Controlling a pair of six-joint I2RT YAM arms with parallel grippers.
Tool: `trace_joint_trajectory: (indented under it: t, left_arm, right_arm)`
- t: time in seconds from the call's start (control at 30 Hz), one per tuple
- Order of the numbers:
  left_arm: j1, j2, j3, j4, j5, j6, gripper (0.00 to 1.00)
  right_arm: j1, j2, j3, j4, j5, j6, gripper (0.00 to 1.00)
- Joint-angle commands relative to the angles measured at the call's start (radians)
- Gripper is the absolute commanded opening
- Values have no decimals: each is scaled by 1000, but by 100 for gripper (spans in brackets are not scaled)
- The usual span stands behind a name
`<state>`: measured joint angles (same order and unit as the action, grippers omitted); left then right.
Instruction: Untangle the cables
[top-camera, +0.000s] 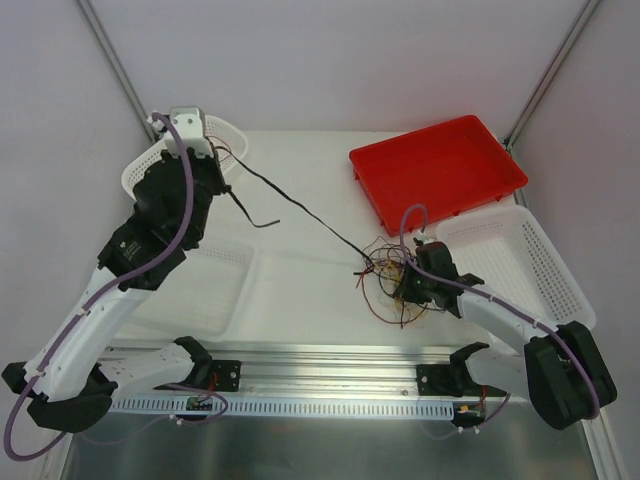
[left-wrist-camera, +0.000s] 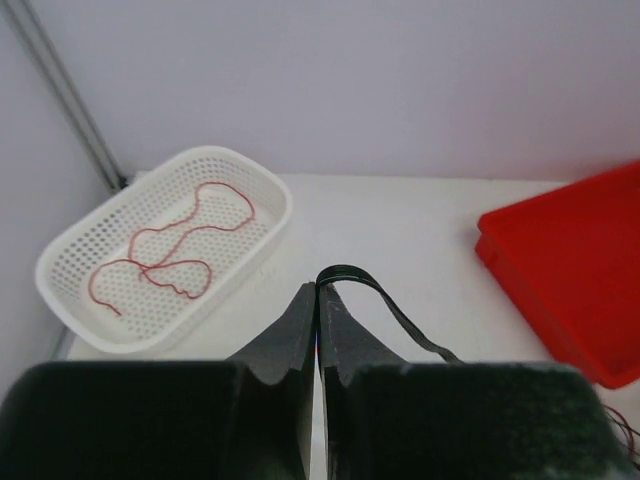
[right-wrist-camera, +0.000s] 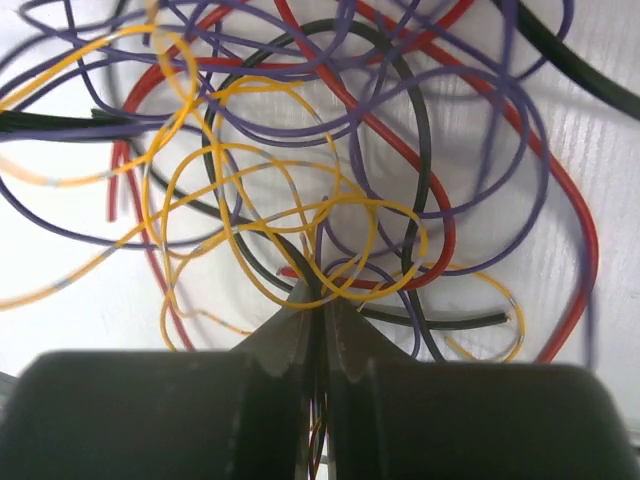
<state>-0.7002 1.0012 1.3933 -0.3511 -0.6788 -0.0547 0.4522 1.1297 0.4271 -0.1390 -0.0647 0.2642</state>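
Observation:
The cables are a knotted clump (top-camera: 385, 272) of thin red, black, yellow and purple wires at the table's middle right. It fills the right wrist view (right-wrist-camera: 330, 150). My right gripper (top-camera: 405, 287) is shut on several strands at the clump's near side (right-wrist-camera: 320, 298). One black cable (top-camera: 300, 205) stretches from the clump up to the far left. My left gripper (top-camera: 222, 172) is shut on its looped end (left-wrist-camera: 345, 272) beside a small white basket (left-wrist-camera: 60, 290). A loose red wire (left-wrist-camera: 165, 265) lies in that basket.
A red tray (top-camera: 435, 165) stands at the back right and also shows in the left wrist view (left-wrist-camera: 570, 270). A large white perforated basket (top-camera: 530, 260) is behind my right arm. A flat white tray (top-camera: 215, 285) lies front left. The small basket (top-camera: 135, 175) sits under my left arm.

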Motion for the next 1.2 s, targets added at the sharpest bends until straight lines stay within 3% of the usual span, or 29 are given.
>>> trace_joint_trajectory:
  t: [0.0, 0.13, 0.33, 0.5, 0.8, 0.97, 1.17]
  left_arm:
    - [60, 4, 136, -32, -105, 119, 0]
    - [165, 4, 243, -48, -110, 159, 0]
    - [206, 33, 389, -52, -169, 237, 0]
    - [211, 24, 351, -54, -200, 266, 0]
    - [320, -47, 81, -68, -243, 207, 0]
    - [439, -95, -158, -193, -110, 0, 0]
    - [556, -116, -405, -223, -15, -129, 0]
  right_arm:
    - [-10, 31, -16, -4, -3, 26, 2]
    - [-14, 51, -11, -5, -7, 26, 4]
    - [-15, 79, 9, -17, -10, 33, 4]
    - [-15, 78, 12, -8, -24, 24, 6]
    - [-12, 82, 29, -7, -52, -2, 9]
    - [-3, 85, 39, -10, -61, -17, 9]
    - [19, 91, 62, -24, -61, -37, 10]
